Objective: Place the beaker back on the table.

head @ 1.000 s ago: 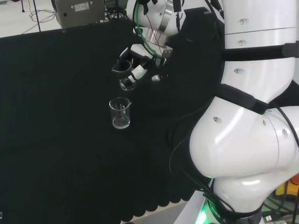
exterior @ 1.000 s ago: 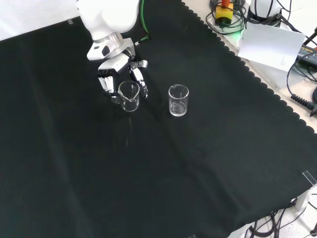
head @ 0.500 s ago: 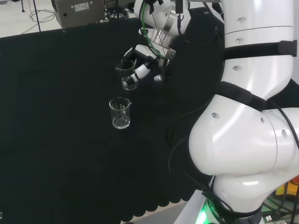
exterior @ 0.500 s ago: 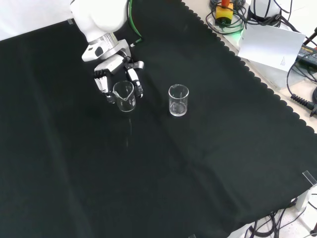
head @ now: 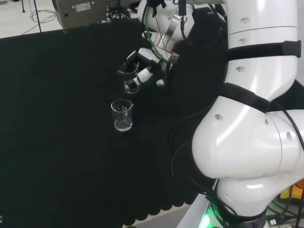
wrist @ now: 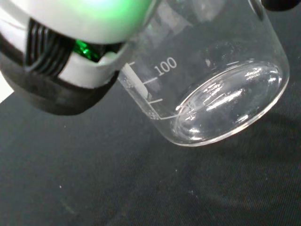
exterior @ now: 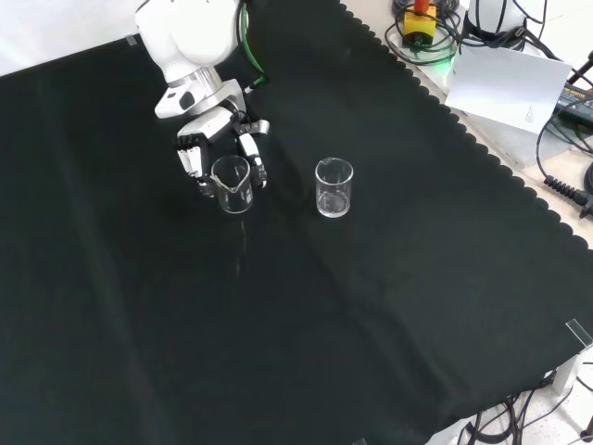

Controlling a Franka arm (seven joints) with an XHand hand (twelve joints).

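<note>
Several fingers curled round clear beaker, holding it upright

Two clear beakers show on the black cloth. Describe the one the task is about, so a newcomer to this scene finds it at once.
In the front view, start at the big white arm link at the top left and follow it down to the black and white hand. The beaker sits between its curled fingers. The other beaker stands free on the cloth to the right, with nothing touching it.
</note>
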